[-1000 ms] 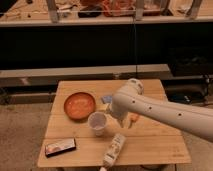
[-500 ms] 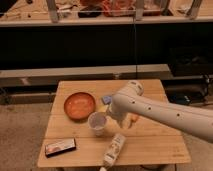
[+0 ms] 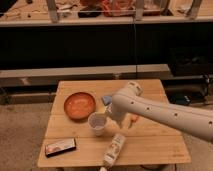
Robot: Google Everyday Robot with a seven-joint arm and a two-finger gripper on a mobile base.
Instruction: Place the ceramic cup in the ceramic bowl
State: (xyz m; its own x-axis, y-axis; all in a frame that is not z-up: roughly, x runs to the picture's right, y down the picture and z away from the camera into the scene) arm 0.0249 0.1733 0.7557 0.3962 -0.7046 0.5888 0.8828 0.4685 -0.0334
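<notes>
The ceramic cup (image 3: 97,123), small and pale, stands upright on the wooden table (image 3: 150,145), just in front and to the right of the ceramic bowl (image 3: 79,105). The bowl is round, shallow and orange-red, and nothing is in it. My white arm reaches in from the right. Its gripper (image 3: 107,119) hangs low at the cup's right rim and is open. I cannot tell whether it touches the cup.
A white labelled bottle (image 3: 114,149) lies at the table's front edge, and a dark flat packet (image 3: 60,147) sits at the front left. A small blue item (image 3: 106,99) and an orange item (image 3: 134,118) show beside the arm. Dark shelving runs behind the table.
The arm has shifted only slightly towards the cup. Cup and bowl have not moved.
</notes>
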